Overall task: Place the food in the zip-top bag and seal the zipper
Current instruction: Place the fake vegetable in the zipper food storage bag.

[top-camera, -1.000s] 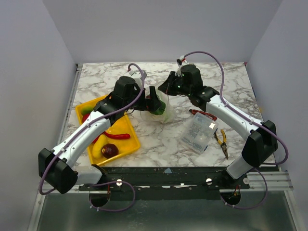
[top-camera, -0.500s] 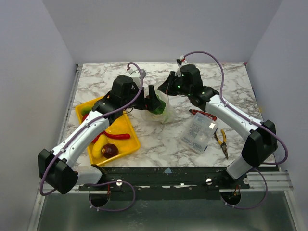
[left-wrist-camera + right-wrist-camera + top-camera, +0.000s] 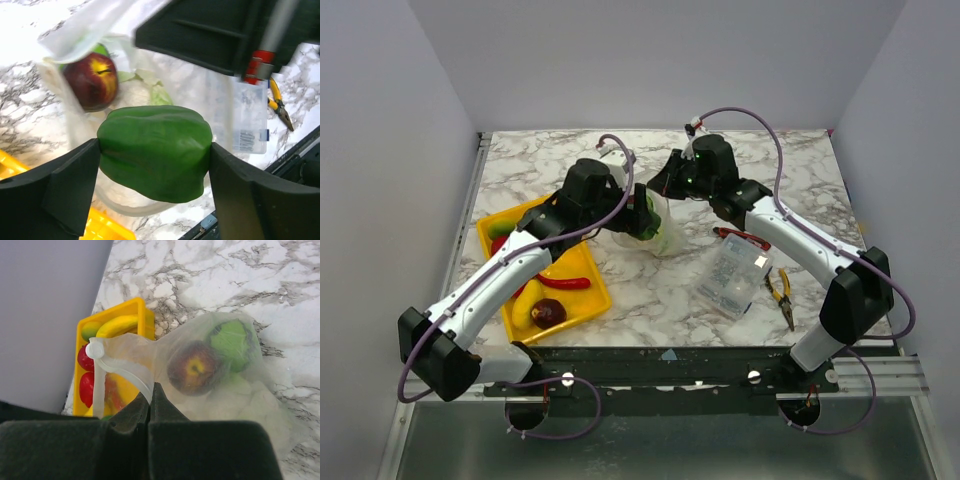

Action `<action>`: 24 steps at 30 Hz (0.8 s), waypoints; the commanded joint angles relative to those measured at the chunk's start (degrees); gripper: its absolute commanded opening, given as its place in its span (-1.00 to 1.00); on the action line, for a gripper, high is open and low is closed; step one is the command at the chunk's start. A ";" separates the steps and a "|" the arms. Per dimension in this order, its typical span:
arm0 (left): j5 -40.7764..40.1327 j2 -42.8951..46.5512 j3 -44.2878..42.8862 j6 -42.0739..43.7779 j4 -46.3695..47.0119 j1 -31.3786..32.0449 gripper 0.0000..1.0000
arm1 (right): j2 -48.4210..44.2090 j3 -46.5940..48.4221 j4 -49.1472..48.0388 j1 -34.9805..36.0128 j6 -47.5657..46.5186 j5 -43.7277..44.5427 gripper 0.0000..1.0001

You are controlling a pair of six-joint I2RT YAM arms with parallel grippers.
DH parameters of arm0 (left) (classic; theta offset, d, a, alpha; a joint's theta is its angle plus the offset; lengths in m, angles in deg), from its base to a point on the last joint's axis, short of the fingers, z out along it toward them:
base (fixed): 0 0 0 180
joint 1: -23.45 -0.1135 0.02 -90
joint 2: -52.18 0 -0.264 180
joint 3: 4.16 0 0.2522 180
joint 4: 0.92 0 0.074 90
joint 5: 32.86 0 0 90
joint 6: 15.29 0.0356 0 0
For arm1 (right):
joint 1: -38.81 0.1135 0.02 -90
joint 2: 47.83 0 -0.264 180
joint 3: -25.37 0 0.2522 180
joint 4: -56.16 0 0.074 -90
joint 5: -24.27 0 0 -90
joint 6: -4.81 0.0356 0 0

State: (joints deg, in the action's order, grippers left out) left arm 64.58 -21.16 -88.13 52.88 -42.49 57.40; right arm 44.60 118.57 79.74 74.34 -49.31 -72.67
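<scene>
My left gripper (image 3: 155, 155) is shut on a green pepper (image 3: 154, 150) and holds it over the mouth of the clear zip-top bag (image 3: 665, 232). Inside the bag lie a dark red fruit (image 3: 91, 80), a whitish cauliflower (image 3: 135, 90) and a green ball (image 3: 231, 342). My right gripper (image 3: 150, 392) is shut on the bag's whitish zipper strip (image 3: 120, 370) and holds that edge up. The yellow tray (image 3: 582, 296) at the left holds a red chili (image 3: 565, 283), a dark red fruit (image 3: 548, 313), a lemon and a banana (image 3: 117, 325).
A clear plastic box (image 3: 732, 277) lies right of the bag, with yellow-handled pliers (image 3: 781, 293) beside it and a red-handled tool (image 3: 742, 237) behind it. Grey walls close in the marble table on three sides.
My left gripper has moved right with the green pepper, closer over the bag's mouth. The right gripper has kept its hold on the bag edge.
</scene>
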 commanded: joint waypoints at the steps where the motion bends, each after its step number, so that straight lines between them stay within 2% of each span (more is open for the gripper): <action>1: -8.32 -0.76 -2.72 3.55 -1.57 3.69 0.48 | 1.37 2.38 -1.51 -0.21 -0.71 -1.51 -0.99; 2: -8.34 -1.44 -2.63 3.36 -1.54 3.75 0.87 | 1.28 2.38 -1.54 -0.20 -0.63 -1.57 -0.99; 3: -8.13 -1.89 -2.50 3.32 -1.47 3.72 0.97 | 1.30 2.37 -1.49 -0.22 -0.69 -1.52 -0.99; 8: -7.46 -3.88 -2.43 5.02 -1.41 3.69 0.97 | 0.78 1.88 -1.55 -0.25 -0.72 -0.97 -0.99; 12: -7.54 -2.02 -0.15 5.03 1.23 3.73 0.97 | 0.54 1.42 -1.45 -0.20 -0.71 -0.82 -0.99; 19: -3.41 5.67 0.45 3.37 0.57 3.74 0.97 | 0.59 1.33 -1.39 -0.26 -0.90 -0.83 -0.99; 24: -6.95 12.35 1.96 4.28 -3.16 3.59 0.97 | 0.96 1.60 -0.85 -0.20 -1.16 -1.22 -0.99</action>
State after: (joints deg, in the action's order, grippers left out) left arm 59.38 -14.67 -87.76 56.53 -43.52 61.07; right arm 45.30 118.79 79.41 74.34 -49.42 -72.91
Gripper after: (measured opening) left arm 0.983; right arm 0.006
